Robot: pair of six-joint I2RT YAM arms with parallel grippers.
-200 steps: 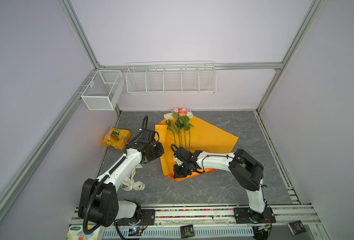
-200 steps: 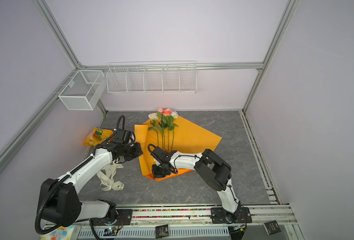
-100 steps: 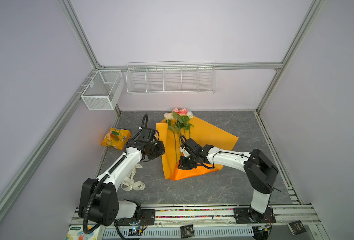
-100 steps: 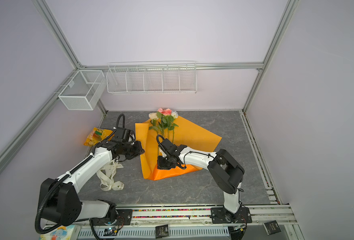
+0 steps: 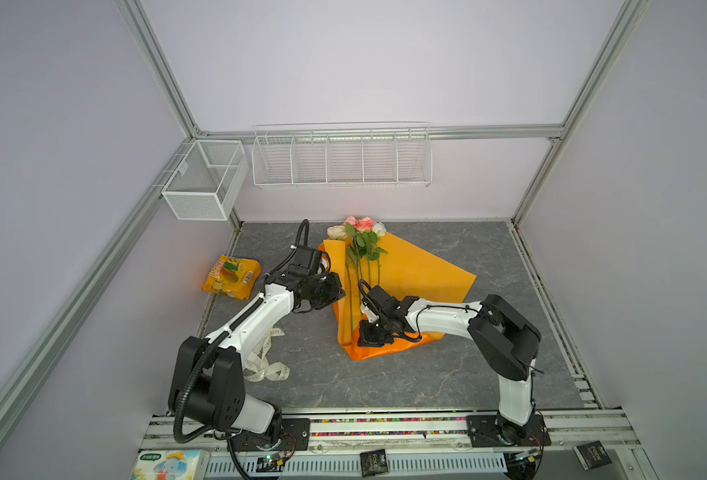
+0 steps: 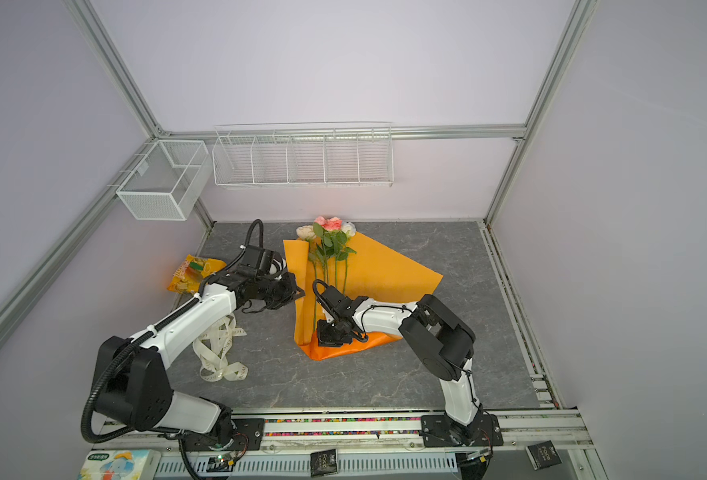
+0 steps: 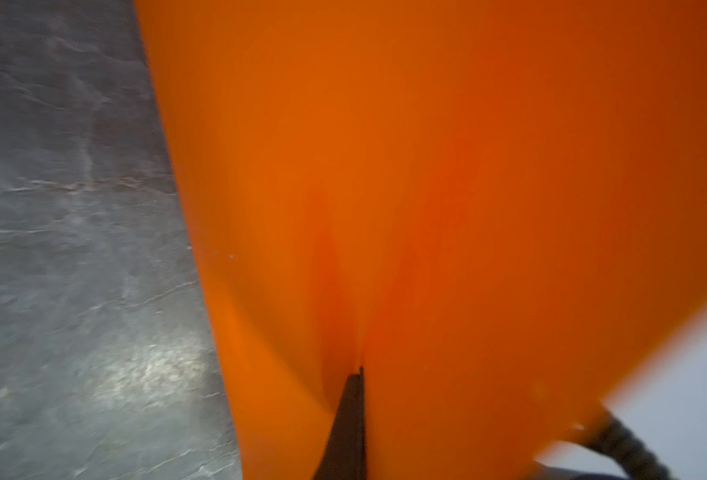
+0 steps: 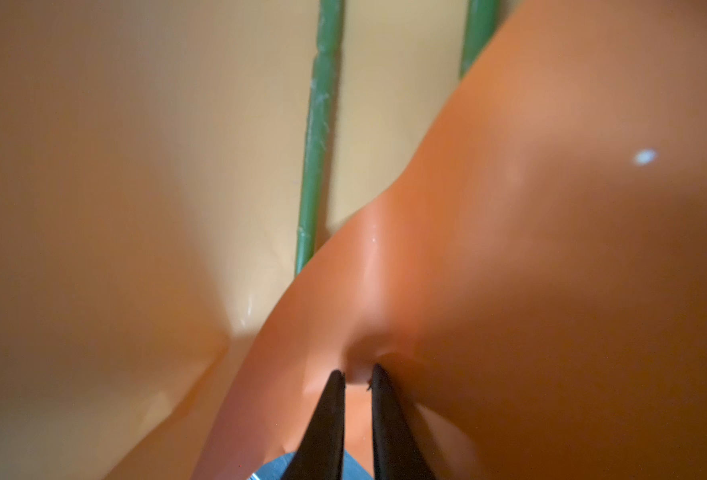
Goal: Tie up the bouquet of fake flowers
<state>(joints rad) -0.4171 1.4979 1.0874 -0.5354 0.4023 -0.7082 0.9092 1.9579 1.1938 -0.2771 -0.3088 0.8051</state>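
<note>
Bouquet of fake flowers: laid on orange paper, with heads just past the paper's far edge and thin green stems pointing toward its near corner. Not yet wrapped or tied.

Well left of the paper: yellow snack bag. Ignore.

Left of the paper's near corner, apart from it: cream ribbon, loose in a heap, partly under the left arm.

At the paper's left edge: left gripper, clamped on the raised left flap. Flap lifted and curled over toward the stems.

On the paper's near corner, just right of the stems: right gripper, pinched on a fold of paper, with the narrow gap between the tips filled by the sheet. No stem in the jaws.

Handling, as judged:
- Light overall. Stems thin, likely stiff enough to stay straight, yet free to roll and spread.
- Heads soft and easily crushed. Do not grip there.
- Paper smooth and springy, prone to slipping open and to creasing.
- Take hold low on the gathered stems, through the paper, below the leaves.
- Leave one clamp on the wrap while fetching the ribbon.
</note>
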